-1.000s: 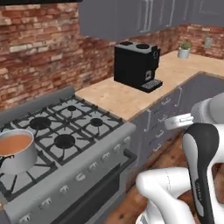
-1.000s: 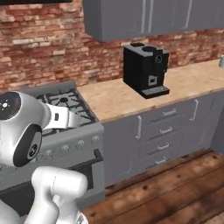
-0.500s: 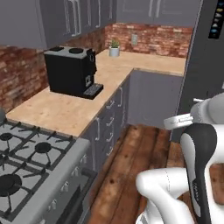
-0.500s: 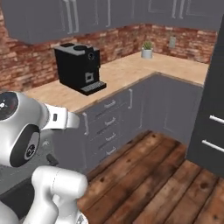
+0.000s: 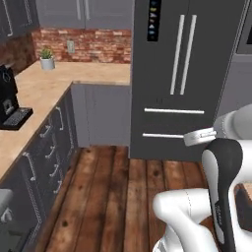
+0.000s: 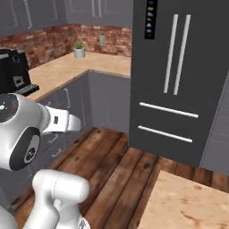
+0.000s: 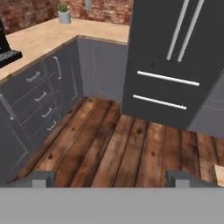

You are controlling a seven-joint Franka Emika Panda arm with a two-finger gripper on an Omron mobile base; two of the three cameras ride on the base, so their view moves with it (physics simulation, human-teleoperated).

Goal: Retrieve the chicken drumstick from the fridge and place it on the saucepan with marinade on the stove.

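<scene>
The tall dark grey fridge [image 5: 182, 74] stands ahead with both doors and both lower drawers closed; it is also seen as the fridge [image 6: 179, 76] and the fridge [image 7: 175, 65]. Its silver bar handles [image 5: 180, 54] and black icon panel [image 5: 153, 19] face me. My gripper [image 7: 111, 180] is open with nothing between its widely spaced fingertips [image 7: 40, 178], held over the wooden floor well short of the fridge. The chicken drumstick is hidden. The saucepan, marinade and all but a corner of the stove are out of view.
A light wood counter over grey drawers [image 5: 49, 142] runs along the left, carrying a black coffee machine [image 5: 7, 98] and a small potted plant [image 5: 47, 58]. Bare plank floor [image 5: 113, 192] lies between me and the fridge. A wooden countertop corner [image 6: 188, 201] sits at lower right.
The whole picture has swung right as the base turned: the saucepan and all but a corner of the stove have left view, the coffee machine slid to the left edge, and the fridge now stands ahead.
</scene>
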